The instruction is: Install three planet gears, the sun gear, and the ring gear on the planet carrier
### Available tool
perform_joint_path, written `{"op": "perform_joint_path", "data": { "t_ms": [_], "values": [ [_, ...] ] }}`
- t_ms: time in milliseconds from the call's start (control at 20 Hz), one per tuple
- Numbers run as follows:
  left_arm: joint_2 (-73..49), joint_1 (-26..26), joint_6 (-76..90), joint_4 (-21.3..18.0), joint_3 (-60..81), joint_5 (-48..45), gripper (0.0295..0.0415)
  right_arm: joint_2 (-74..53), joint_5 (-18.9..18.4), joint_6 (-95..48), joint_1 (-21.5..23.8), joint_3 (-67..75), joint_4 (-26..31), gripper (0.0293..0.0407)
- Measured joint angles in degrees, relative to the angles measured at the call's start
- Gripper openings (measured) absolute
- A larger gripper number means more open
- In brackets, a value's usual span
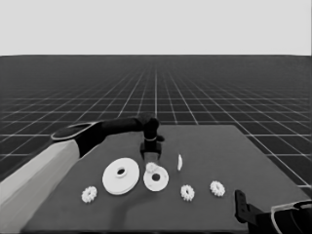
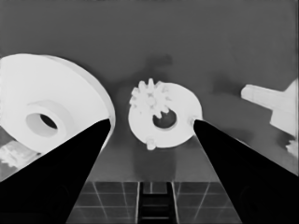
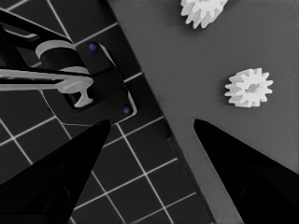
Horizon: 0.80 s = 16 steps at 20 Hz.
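Note:
The smaller round part (image 1: 157,180) lies at the table's middle, with the larger round part (image 1: 120,175) just left of it. One gear (image 1: 151,167) rests on the smaller part's far rim, beside its centre hole. In the left wrist view this gear (image 2: 150,99) sits on the smaller part (image 2: 180,109) next to the larger part (image 2: 46,107). My left gripper (image 1: 151,159) hangs right above that gear, open (image 2: 152,120), and holds nothing. Three more gears lie loose on the table: one at front left (image 1: 89,194), two at front right (image 1: 187,192) (image 1: 217,188).
A thin white piece (image 1: 180,162) stands right of the smaller part, also in the left wrist view (image 2: 273,105). My right gripper (image 1: 241,204) is parked at the lower right corner, open (image 3: 152,120), over the table's edge near two gears (image 3: 249,87) (image 3: 204,10).

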Motion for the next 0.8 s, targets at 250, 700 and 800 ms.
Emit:
{"op": "perform_joint_path", "data": {
  "t_ms": [250,700,800],
  "values": [
    [-42.3,2.3,-7.2,2.7,48.0,0.5,0.0385,0.0,0.0,0.0,0.0,0.0,0.0,0.0385],
    [-52.6,12.2,5.9,10.8,45.5,-6.8,0.0385,0.0,0.0,0.0,0.0,0.0,0.0,0.0385],
    [-51.5,15.3,6.5,13.1,43.0,-8.6,0.0385,0.0,0.0,0.0,0.0,0.0,0.0,0.0385]
  ]
}}
